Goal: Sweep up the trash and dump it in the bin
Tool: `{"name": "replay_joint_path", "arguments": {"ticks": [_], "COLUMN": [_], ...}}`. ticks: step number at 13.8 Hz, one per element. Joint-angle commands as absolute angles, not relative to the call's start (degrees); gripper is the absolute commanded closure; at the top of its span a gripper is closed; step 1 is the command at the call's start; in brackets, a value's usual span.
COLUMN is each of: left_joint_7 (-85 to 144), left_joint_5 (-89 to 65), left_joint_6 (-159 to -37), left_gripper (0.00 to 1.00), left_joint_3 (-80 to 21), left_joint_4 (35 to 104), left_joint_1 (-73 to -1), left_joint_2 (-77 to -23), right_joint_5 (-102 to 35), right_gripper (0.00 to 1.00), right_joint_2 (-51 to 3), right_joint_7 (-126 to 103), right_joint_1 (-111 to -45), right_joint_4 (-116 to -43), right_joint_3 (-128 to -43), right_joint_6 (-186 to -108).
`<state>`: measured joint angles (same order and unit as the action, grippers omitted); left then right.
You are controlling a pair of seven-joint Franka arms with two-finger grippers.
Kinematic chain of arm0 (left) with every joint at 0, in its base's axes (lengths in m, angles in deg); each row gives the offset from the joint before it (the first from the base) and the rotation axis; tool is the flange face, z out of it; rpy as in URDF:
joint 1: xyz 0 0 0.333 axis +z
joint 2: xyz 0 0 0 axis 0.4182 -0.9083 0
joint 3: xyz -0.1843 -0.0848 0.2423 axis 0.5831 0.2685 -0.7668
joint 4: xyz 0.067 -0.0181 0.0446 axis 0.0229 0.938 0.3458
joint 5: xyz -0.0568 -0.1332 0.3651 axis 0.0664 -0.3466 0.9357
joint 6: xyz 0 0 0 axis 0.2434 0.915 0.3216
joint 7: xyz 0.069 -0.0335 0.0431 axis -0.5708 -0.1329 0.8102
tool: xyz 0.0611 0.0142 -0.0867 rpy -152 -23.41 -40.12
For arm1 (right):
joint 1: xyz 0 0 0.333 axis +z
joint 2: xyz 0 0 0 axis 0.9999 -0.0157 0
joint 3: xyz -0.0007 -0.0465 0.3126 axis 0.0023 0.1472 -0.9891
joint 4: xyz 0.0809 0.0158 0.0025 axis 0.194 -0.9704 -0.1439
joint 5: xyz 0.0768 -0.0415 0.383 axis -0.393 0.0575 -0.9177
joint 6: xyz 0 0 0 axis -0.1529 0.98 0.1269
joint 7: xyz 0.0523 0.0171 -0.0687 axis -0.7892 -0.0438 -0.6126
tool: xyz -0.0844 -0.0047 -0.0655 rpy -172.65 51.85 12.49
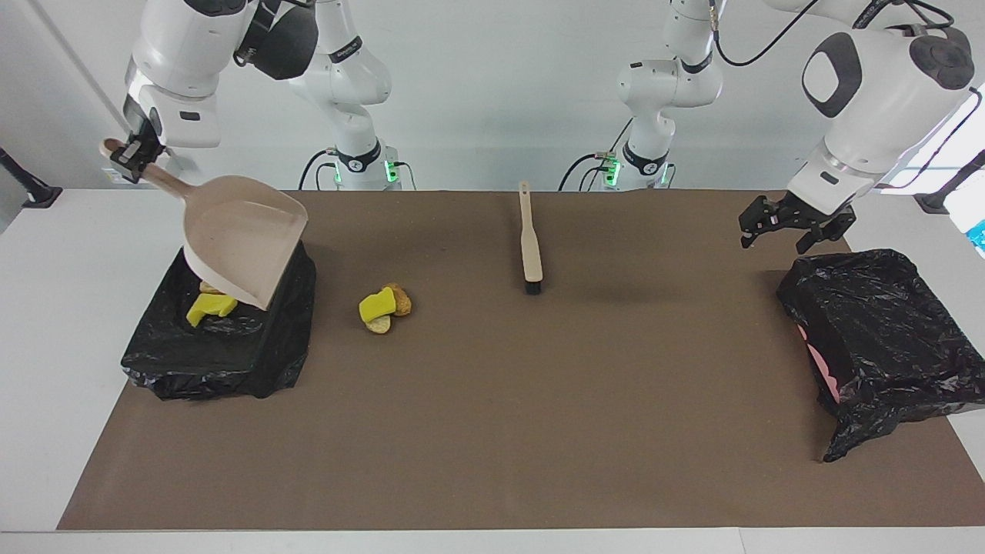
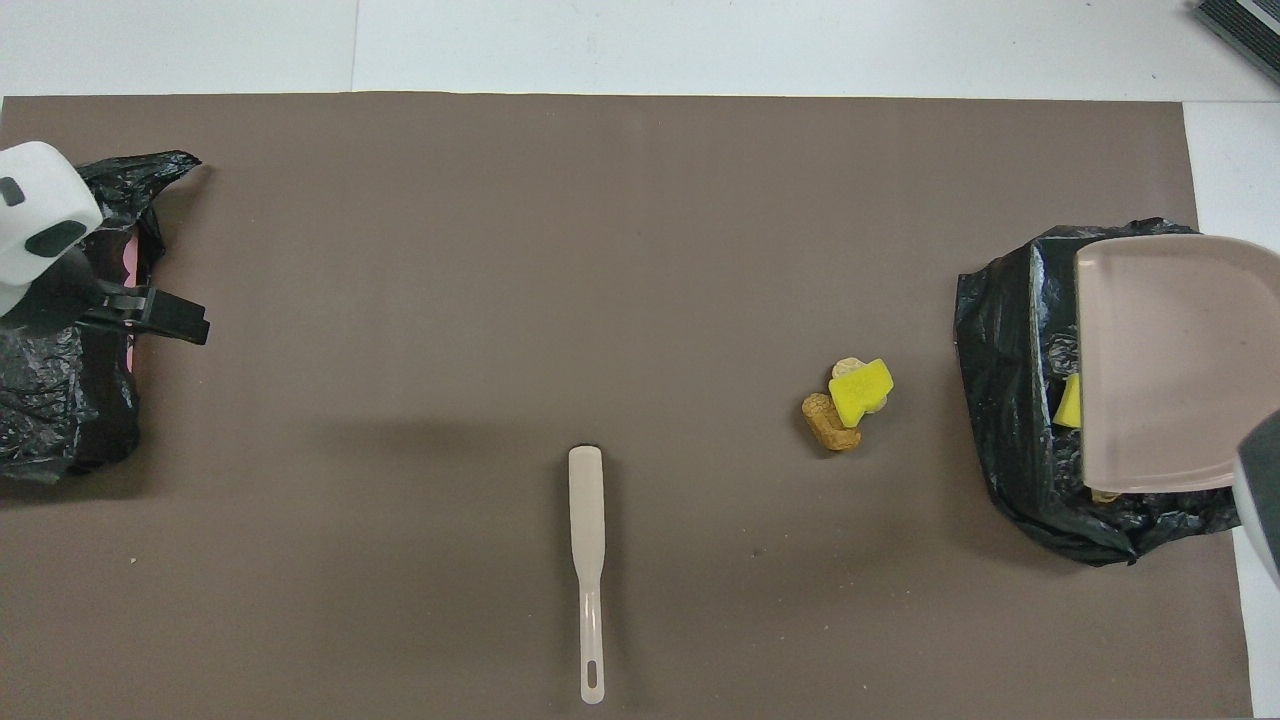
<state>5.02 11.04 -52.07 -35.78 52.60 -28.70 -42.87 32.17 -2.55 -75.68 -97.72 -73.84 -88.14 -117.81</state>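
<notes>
Yellow sponge scraps (image 1: 376,305) and tan chunks look light and soft: three lie between bin (image 1: 223,338) and brush (image 1: 531,238), others binned. Right tool (image 1: 127,158) clenches the dustpan (image 1: 242,238) handle above; left tool (image 1: 793,223) hangs released.

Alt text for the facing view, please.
Right gripper holds an empty dustpan over a black-bagged bin containing scraps; three more scraps and a brush lie on the brown mat. Left gripper, open, hovers by a second bag.

Dustpan (image 2: 1165,370) over bin (image 2: 1010,400)
</notes>
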Motion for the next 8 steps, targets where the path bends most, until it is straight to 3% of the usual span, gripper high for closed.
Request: {"name": "replay_joint_path", "arguments": {"ticks": [1, 5, 8], "left_joint_7": [5.77, 5.86, 5.78], "left_joint_5": [11.84, 11.75, 11.67], "left_joint_6": [-46.52, -45.89, -45.98], "left_gripper": [0.00, 0.00, 0.00], "left_joint_3": [-35.32, -34.62, -34.71], "left_joint_4": [48.94, 49.63, 49.55], "left_joint_1": [-28.24, -28.42, -27.98], "left_joint_2": [-42.31, -39.59, -39.58], "right_joint_5": [22.56, 13.32, 8.66], "right_gripper": [1.00, 1.00, 1.00], "right_joint_2": [-0.99, -3.97, -9.85], "right_joint_7": [-61.32, -25.75, -3.92], "right_joint_1": [-96.76, -85.70, -78.92], "right_joint_4": [-74.42, -74.16, -72.06], "right_joint_3": [-91.01, -91.81, -91.81], "right_joint_6": [-114.48, -114.37, -117.78]}}
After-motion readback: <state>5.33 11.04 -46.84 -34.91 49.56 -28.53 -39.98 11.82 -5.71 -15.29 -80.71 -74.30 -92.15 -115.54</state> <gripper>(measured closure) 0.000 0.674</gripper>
